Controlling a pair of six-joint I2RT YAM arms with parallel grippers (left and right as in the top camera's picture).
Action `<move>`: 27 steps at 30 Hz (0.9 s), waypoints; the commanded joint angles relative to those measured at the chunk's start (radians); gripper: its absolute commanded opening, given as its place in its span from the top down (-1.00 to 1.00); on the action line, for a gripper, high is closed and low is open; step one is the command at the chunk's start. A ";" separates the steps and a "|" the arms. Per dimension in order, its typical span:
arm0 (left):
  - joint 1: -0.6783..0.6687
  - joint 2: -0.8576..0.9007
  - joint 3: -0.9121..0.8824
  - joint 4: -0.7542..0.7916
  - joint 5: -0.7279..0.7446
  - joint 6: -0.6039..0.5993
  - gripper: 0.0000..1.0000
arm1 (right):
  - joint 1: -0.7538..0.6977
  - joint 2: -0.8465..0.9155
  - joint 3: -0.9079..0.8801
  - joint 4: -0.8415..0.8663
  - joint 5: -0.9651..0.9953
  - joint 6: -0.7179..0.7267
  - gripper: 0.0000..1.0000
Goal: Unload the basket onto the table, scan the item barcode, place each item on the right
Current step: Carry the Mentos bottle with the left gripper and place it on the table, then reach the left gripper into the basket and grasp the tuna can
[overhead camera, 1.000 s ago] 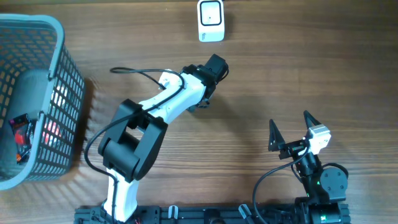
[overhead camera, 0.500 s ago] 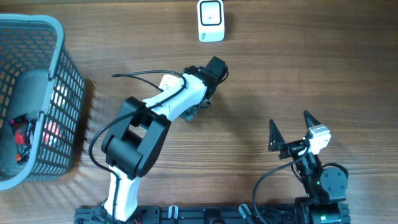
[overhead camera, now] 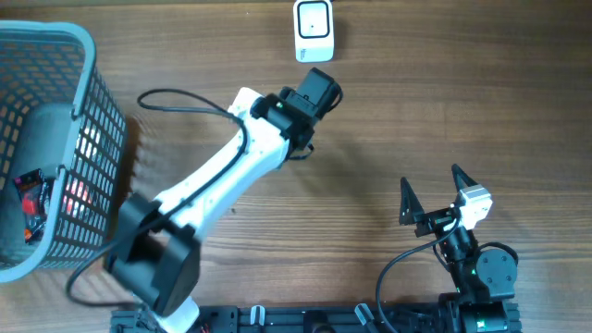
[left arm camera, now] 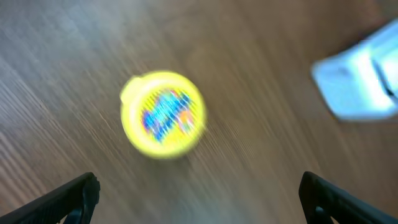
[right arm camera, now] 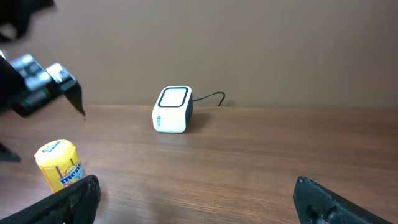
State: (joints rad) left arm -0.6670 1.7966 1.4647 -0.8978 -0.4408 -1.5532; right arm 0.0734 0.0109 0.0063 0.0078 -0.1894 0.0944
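Note:
The item, a yellow bottle (right arm camera: 59, 165) with a colourful label, stands upright on the table at the left of the right wrist view. In the blurred left wrist view the yellow bottle (left arm camera: 163, 114) shows from above, free and ahead of my left gripper (left arm camera: 199, 202), which is open and holds nothing. The white scanner (overhead camera: 314, 30) sits at the table's far edge, beyond the bottle. Overhead, my left gripper (overhead camera: 301, 139) hovers over the bottle and hides it. My right gripper (overhead camera: 433, 196) rests open and empty near the front right.
A grey mesh basket (overhead camera: 88, 102) with packaged goods inside stands at the far left. The scanner's (right arm camera: 172, 109) cable trails off behind it. Bare wooden table lies between the two arms.
My left gripper has opened and let go of the yellow bottle. The left arm has swung and stretched out, lifting away; its wrist view blurs with motion. The right arm has not moved.

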 commanded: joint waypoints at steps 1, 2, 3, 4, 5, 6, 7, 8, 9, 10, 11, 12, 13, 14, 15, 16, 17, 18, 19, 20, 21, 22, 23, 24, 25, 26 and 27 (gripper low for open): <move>-0.068 -0.139 -0.006 0.023 -0.035 0.451 -1.00 | 0.006 -0.006 -0.001 0.005 0.010 0.016 -1.00; -0.077 -0.165 -0.006 0.041 -0.047 0.607 -1.00 | 0.006 -0.006 -0.001 0.005 0.010 0.017 -1.00; -0.084 -0.203 -0.006 0.060 -0.065 0.860 -1.00 | 0.006 -0.006 -0.001 0.005 0.010 0.017 -1.00; -0.085 -0.237 -0.006 0.068 -0.066 1.131 -1.00 | 0.006 -0.006 -0.001 0.005 0.010 0.016 -0.99; -0.081 -0.261 -0.006 0.063 -0.069 1.329 -1.00 | 0.006 -0.006 -0.001 0.005 0.010 0.017 -1.00; -0.071 -0.285 -0.006 0.053 -0.122 1.494 -1.00 | 0.006 -0.006 -0.001 0.005 0.010 0.016 -1.00; -0.058 -0.300 -0.006 0.057 -0.216 1.525 -1.00 | 0.006 -0.006 -0.001 0.005 0.010 0.017 -1.00; -0.032 -0.317 -0.006 0.076 -0.340 1.523 -1.00 | 0.006 -0.006 -0.001 0.005 0.010 0.017 -1.00; 0.002 -0.332 -0.006 0.101 -0.413 1.523 -1.00 | 0.006 -0.006 -0.001 0.005 0.010 0.017 -1.00; 0.061 -0.354 -0.006 0.134 -0.450 1.523 -1.00 | 0.006 -0.006 -0.001 0.005 0.010 0.016 -1.00; 0.115 -0.375 -0.006 0.156 -0.447 1.518 -1.00 | 0.006 -0.006 -0.001 0.005 0.010 0.017 -1.00; 0.192 -0.404 -0.005 0.177 -0.428 1.489 -1.00 | 0.006 -0.006 -0.001 0.005 0.010 0.017 -1.00; 0.260 -0.430 -0.003 0.184 -0.394 1.462 -1.00 | 0.006 -0.006 -0.001 0.005 0.010 0.016 -1.00; 0.425 -0.493 0.002 0.184 -0.256 1.432 -1.00 | 0.006 -0.006 -0.001 0.005 0.010 0.017 -1.00; 0.507 -0.523 0.002 0.184 -0.171 1.432 -1.00 | 0.006 -0.006 -0.001 0.005 0.010 0.016 -1.00; 0.591 -0.552 0.002 0.184 -0.082 1.432 -1.00 | 0.006 -0.006 -0.001 0.005 0.010 0.017 -1.00; 0.677 -0.579 0.002 0.183 0.011 1.431 -1.00 | 0.006 -0.006 -0.001 0.006 0.010 0.016 -1.00; 0.793 -0.611 0.002 0.183 0.132 1.417 -1.00 | 0.006 -0.006 -0.001 0.005 0.010 0.017 -1.00; 0.898 -0.635 0.002 0.180 0.241 1.410 -1.00 | 0.006 -0.006 -0.001 0.005 0.010 0.017 -1.00; 0.978 -0.648 0.002 0.180 0.316 1.406 -1.00 | 0.006 -0.006 -0.001 0.005 0.010 0.017 -1.00; 1.072 -0.653 0.002 0.181 0.370 1.364 -1.00 | 0.006 -0.006 -0.001 0.005 0.010 0.017 -1.00; 1.159 -0.647 0.002 0.179 0.377 1.297 -1.00 | 0.006 -0.006 -0.001 0.005 0.010 0.017 -1.00; 1.220 -0.633 0.002 0.170 0.377 1.240 -1.00 | 0.006 -0.006 -0.001 0.005 0.010 0.017 -1.00; 1.289 -0.610 0.002 0.149 0.377 1.163 -1.00 | 0.006 -0.006 -0.001 0.005 0.010 0.017 -1.00; 1.346 -0.577 0.002 0.120 0.378 1.090 -1.00 | 0.006 -0.006 -0.001 0.005 0.010 0.017 -1.00; 1.383 -0.538 0.001 0.095 0.382 1.050 -1.00 | 0.006 -0.006 -0.001 0.005 0.010 0.017 -1.00; 1.402 -0.493 0.001 0.080 0.383 1.040 -1.00 | 0.006 -0.006 -0.001 0.005 0.010 0.017 -1.00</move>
State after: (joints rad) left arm 0.6533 1.1862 1.4677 -0.7788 -0.1429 -0.3397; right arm 0.0734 0.0109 0.0063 0.0078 -0.1886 0.0975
